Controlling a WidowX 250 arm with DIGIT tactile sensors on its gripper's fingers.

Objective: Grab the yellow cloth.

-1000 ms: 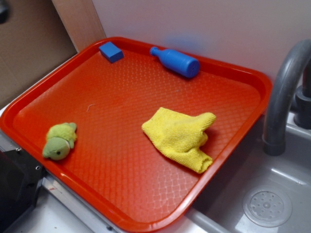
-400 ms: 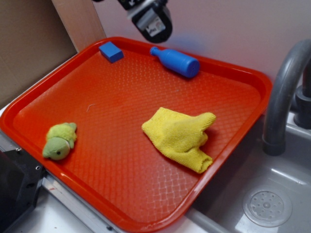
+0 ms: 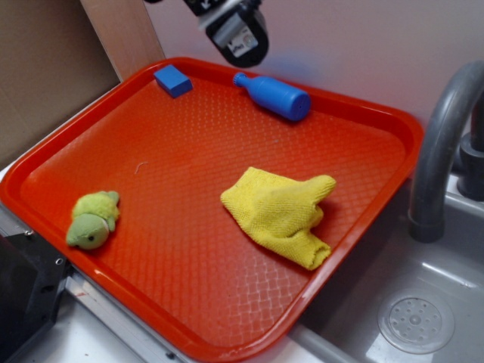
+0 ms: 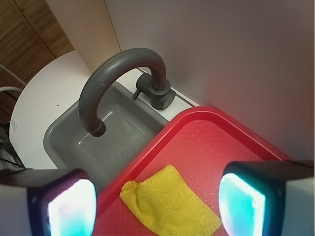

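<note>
The yellow cloth [image 3: 281, 213] lies crumpled on the right half of the red tray [image 3: 91, 136], near its right rim. In the wrist view the yellow cloth [image 4: 170, 204] shows far below, between the two fingers. My gripper [image 4: 156, 209] is open, with nothing between the pads [image 4: 71, 206]. In the exterior view only part of the gripper [image 3: 236, 34] shows at the top edge, high above the tray's back rim, well away from the cloth.
A blue bottle [image 3: 274, 96] lies on its side at the tray's back. A blue block [image 3: 173, 80] sits at the back left corner. A yellow-green plush toy [image 3: 92, 219] lies front left. A grey faucet [image 3: 442, 144] and sink [image 3: 416, 321] stand right of the tray.
One second ago the gripper was out of the exterior view; it has come in at the top, above the tray's back edge. Since 0.4 s ago nothing has visibly moved.
</note>
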